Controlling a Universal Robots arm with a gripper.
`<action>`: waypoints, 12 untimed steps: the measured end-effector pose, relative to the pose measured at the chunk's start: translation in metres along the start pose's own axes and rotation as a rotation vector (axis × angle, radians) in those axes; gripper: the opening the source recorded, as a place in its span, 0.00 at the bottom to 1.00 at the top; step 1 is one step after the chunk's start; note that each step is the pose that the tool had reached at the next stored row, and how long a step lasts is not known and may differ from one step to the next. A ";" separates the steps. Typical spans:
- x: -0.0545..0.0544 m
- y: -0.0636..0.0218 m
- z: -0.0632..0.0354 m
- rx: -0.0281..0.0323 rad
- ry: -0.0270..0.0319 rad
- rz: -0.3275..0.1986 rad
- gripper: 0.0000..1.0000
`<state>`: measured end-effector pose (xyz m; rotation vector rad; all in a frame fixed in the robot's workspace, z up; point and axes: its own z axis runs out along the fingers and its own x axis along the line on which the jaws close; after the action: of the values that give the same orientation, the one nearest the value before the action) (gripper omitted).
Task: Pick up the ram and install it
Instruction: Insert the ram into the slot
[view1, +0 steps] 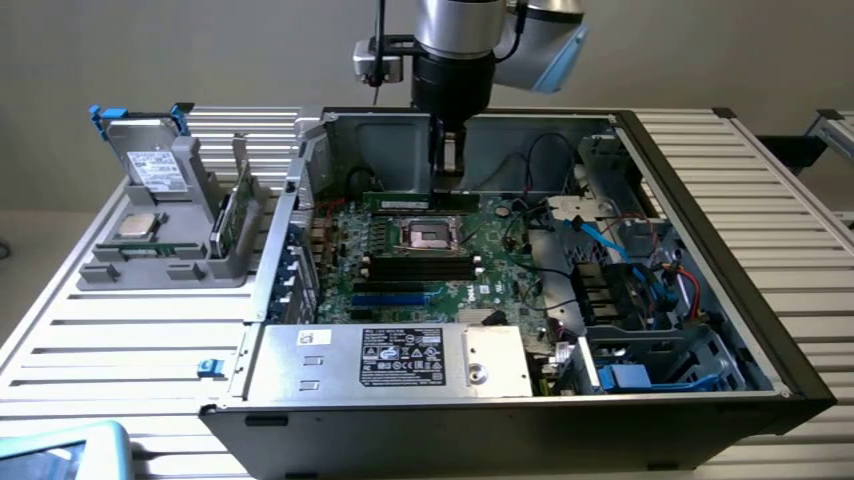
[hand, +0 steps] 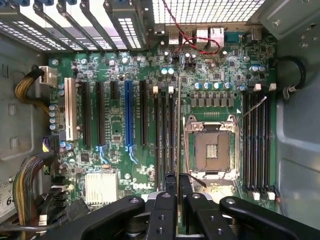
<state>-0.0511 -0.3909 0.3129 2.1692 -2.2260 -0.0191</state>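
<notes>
The ram (view1: 419, 201) is a thin green stick held level well above the motherboard (view1: 350, 262), on the near side of the open processor socket (view1: 434, 235). My gripper (view1: 449, 158) reaches straight down into the open computer case and is shut on the stick's upper edge. In the wrist view the ram (hand: 179, 130) shows edge-on as a thin line running out from between the black fingers (hand: 169, 192). It hangs over the gap between a bank of black memory slots (hand: 163, 140) and the socket (hand: 212, 150). It does not touch a slot.
A second bank of memory slots (hand: 257, 145) lies beyond the socket. A grey holder (view1: 158, 240) outside the case, at the exterior view's left, carries a silver processor chip (view1: 138, 224) and a wider green card (view1: 230, 222). The power supply (view1: 387, 357), cables (view1: 627, 250) and case walls crowd the board.
</notes>
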 end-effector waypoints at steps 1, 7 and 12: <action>0.000 0.0000 0.0001 -0.0001 0.0004 0.000 0.14; -0.001 0.0000 0.0025 0.0002 0.0039 -0.003 0.14; -0.001 -0.0001 0.0054 0.0041 0.0323 -0.005 0.14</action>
<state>-0.0511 -0.3900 0.3075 2.1611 -2.2057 0.0203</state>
